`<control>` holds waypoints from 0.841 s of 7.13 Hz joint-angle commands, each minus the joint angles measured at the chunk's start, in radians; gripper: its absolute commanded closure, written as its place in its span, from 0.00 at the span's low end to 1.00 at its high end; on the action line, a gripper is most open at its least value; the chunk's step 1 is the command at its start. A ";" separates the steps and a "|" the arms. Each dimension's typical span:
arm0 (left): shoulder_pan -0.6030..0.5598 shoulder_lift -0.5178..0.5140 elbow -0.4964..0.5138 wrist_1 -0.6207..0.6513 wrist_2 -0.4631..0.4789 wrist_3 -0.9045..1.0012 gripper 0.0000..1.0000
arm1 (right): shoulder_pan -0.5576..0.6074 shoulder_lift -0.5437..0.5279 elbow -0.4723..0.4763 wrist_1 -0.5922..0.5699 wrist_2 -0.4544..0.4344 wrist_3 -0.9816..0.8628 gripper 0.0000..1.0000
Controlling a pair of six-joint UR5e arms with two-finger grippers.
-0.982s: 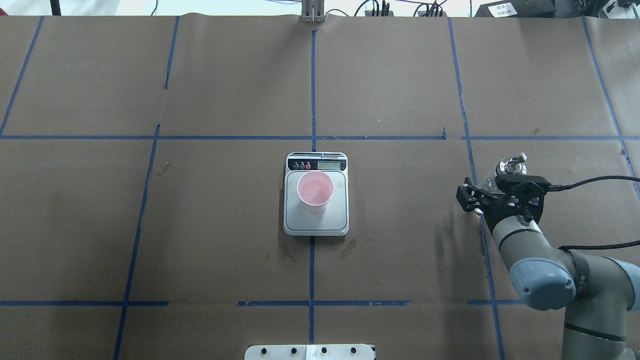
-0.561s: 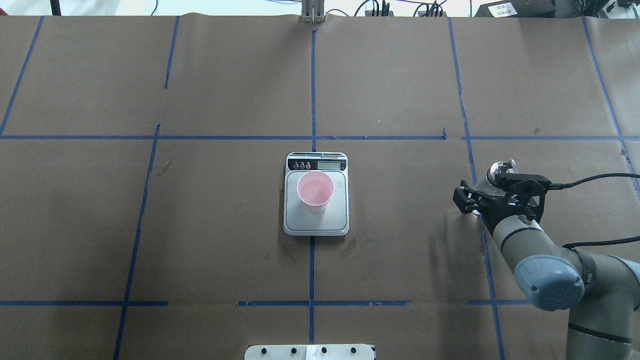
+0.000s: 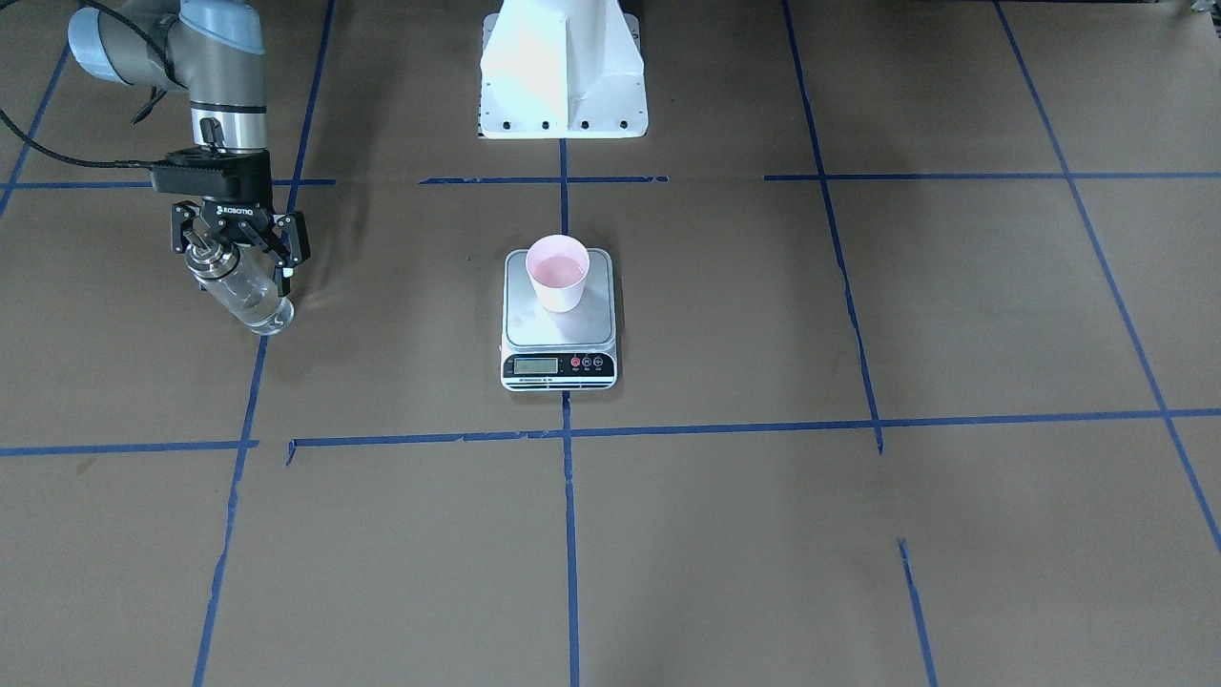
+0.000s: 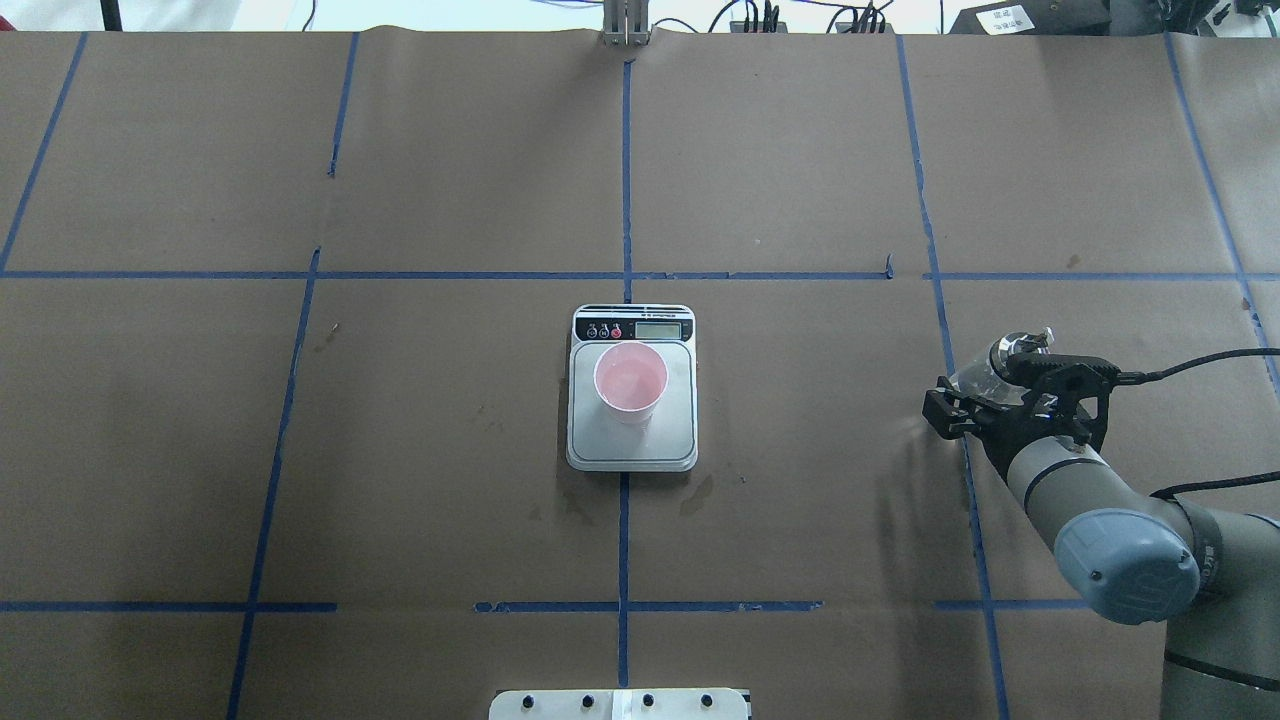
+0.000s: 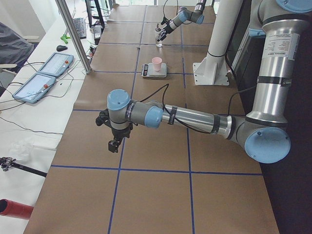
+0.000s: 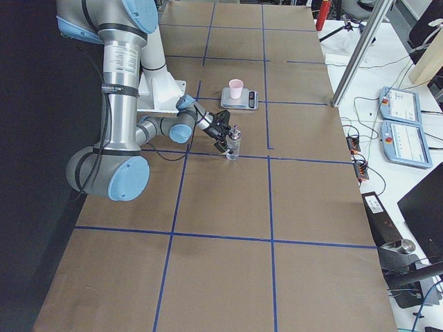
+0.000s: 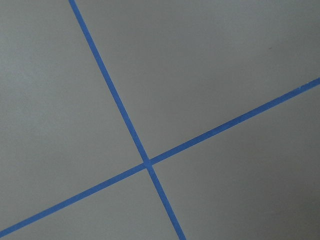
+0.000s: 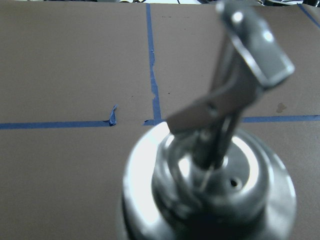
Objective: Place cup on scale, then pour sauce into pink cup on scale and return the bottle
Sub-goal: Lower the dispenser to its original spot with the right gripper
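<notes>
So: cup [image 3: 558,272] on scale [image 3: 534,324]; my R gripper [image 3: 238,262] is open at bottle [image 3: 250,303], well apart; can't tell if poured; return pending.

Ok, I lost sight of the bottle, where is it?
Overhead view, far right: the bottle is at the open right gripper, well right of the scale.

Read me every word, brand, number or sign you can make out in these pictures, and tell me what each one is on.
"ROBOTIQ": white letters on the black body of the right gripper, front-facing view.
Scale: LCD digits and the small print on its front panel are too small to read.
White label on a black box beyond the table's far edge: blurred, unreadable.
Nothing else is legible.
</notes>
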 commanded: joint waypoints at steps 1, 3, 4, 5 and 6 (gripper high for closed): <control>0.000 -0.001 0.000 0.000 0.000 0.000 0.00 | 0.001 -0.007 0.007 -0.001 0.027 -0.001 0.00; 0.000 -0.001 0.000 0.000 0.000 0.000 0.00 | -0.001 -0.007 0.018 -0.003 0.045 -0.001 0.00; 0.000 -0.001 0.000 0.000 0.000 0.000 0.00 | 0.003 -0.007 0.024 -0.003 0.080 -0.001 0.00; 0.000 -0.001 -0.003 0.000 0.000 0.000 0.00 | 0.004 -0.033 0.062 -0.004 0.146 -0.001 0.00; 0.000 -0.001 -0.004 0.000 0.000 0.000 0.00 | 0.012 -0.067 0.122 -0.021 0.203 -0.001 0.00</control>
